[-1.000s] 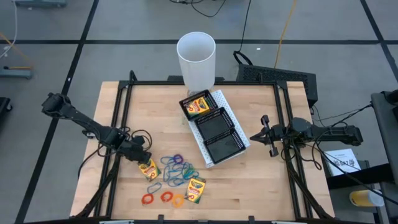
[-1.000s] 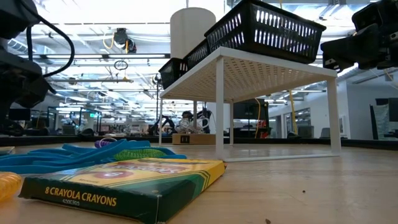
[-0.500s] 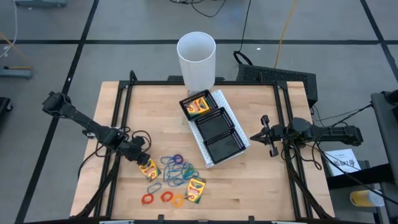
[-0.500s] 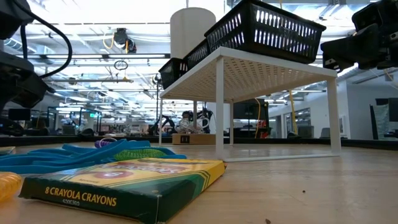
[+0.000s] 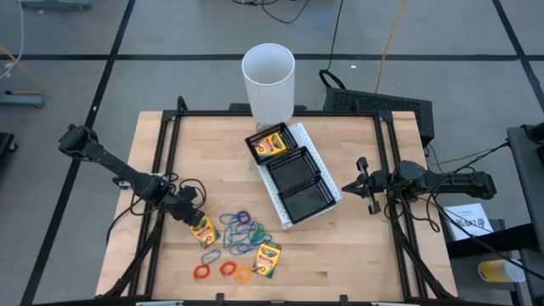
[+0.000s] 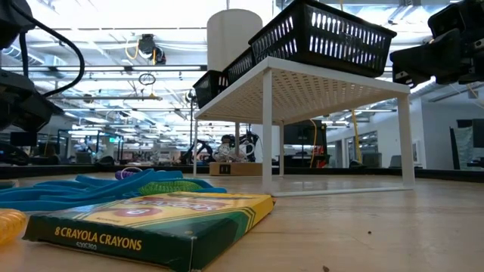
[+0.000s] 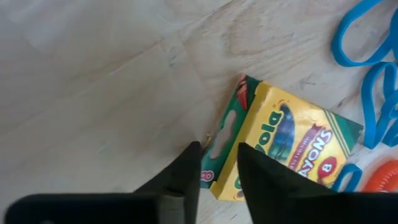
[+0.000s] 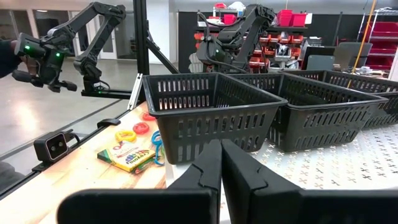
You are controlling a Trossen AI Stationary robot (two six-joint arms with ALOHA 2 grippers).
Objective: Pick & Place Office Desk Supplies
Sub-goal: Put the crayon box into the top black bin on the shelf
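I am working the left pincer point(image 5: 197, 218) at the near left of the desk point(image 5: 221, 161). It is sitting low over one end of a crayon box point(image 5: 205, 229) that is lying flat on the wood. In the left wrist view its two fingers point(image 7: 186, 177) are only a little apart, with the green end of the crayon box point(image 7: 287, 146) poking in between them. I cannot tell if they are pinching the box yet. To do this well, I think I should be squeezing slowly, keeping the box end right in the middle of the gap, and lifting only when it feels snug.

Just right of that box, the rubber bands point(image 5: 241, 231) are lying in a messy heap. A second crayon box point(image 5: 268, 258) is lying nearer, beside the orange loops.

Farther right, the black mesh tray point(image 5: 293, 173) is sitting on a white stand, with another crayon box point(image 5: 272, 142) in its far pocket. The white cup point(image 5: 269, 83) is standing behind it.

At the far right, the right pincer point(image 5: 363, 184) is waiting beside the tray, its fingers pressed together on nothing.
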